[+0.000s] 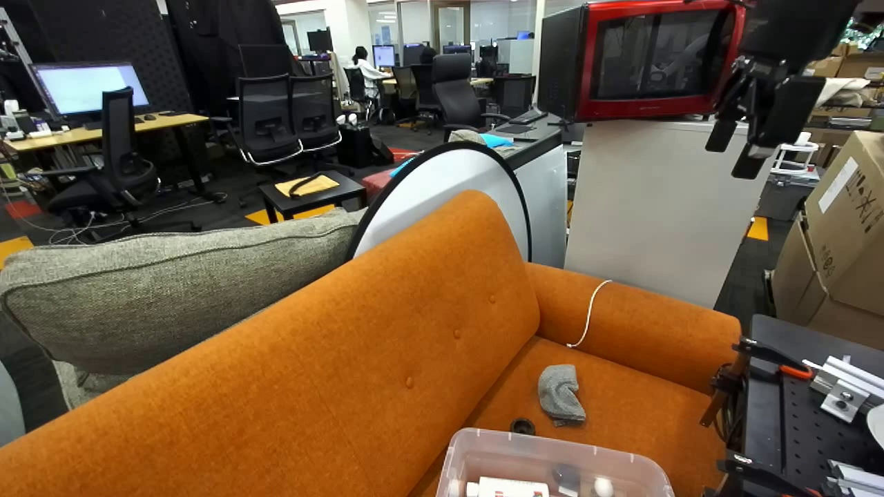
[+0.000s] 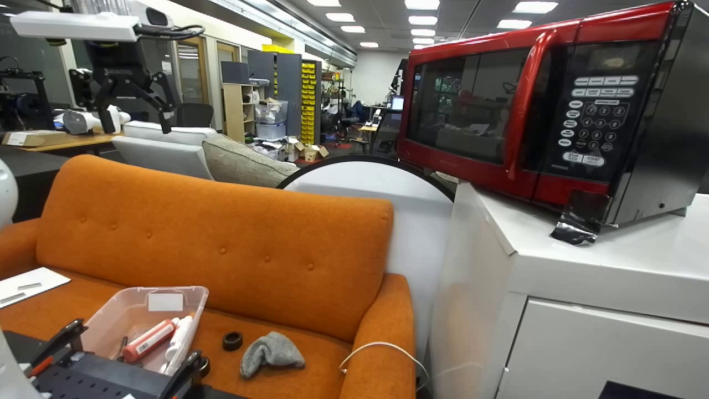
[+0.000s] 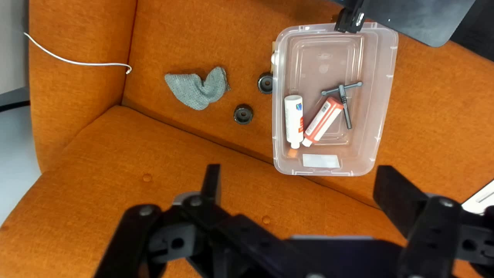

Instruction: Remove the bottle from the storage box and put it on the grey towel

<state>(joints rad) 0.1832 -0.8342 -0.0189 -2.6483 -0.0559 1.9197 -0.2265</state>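
We list a white bottle (image 3: 294, 119) and a red bottle (image 3: 323, 121), both lying in the box (image 3: 310, 67); a towel (image 3: 197, 92), near it. We find the tool (image 2: 137, 122) overhead, spread wide, holding nothing.

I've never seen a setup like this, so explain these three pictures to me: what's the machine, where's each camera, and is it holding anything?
The black device is a robot's gripper, the part that picks things up. Its two jaws stand apart, holding nothing. Two pictures come from cameras standing outside the robot; the third is from a camera on its wrist, looking down past the jaws. Below is an orange sofa. On its seat are a clear plastic box, a crumpled grey towel and two black round pieces. A white cord drapes over the armrest. Inside the box lie a white bottle, a red bottle and a T-handled tool.
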